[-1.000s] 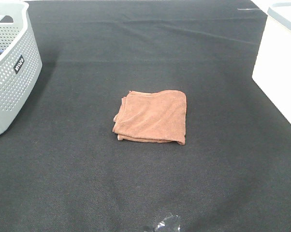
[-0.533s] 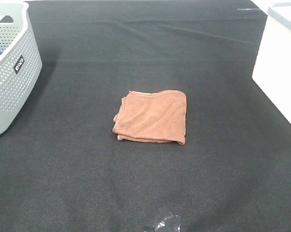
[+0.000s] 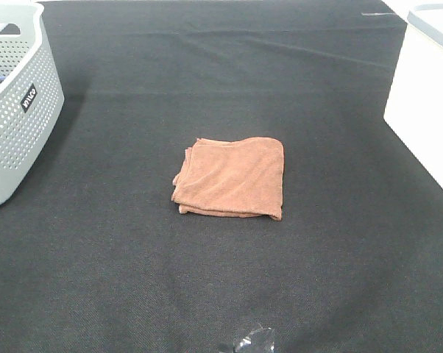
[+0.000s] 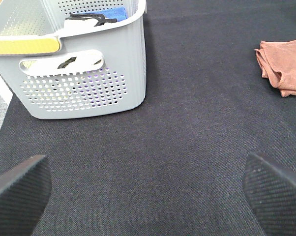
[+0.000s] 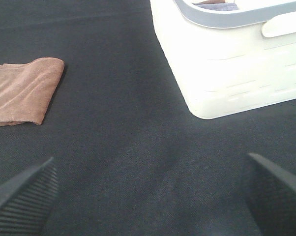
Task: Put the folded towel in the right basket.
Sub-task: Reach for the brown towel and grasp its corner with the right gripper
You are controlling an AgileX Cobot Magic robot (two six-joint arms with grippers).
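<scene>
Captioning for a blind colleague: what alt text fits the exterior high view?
A folded rust-brown terry towel lies flat in the middle of a black cloth-covered table. A grey perforated plastic basket stands at the left edge, a white plastic basket at the right.

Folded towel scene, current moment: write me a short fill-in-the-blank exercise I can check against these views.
The folded towel lies on the black table, held by ____ gripper.
The left basket is grey; the right basket is ____.
The left gripper and the right gripper both stand ____.
Missing words: neither; white; open.
</scene>
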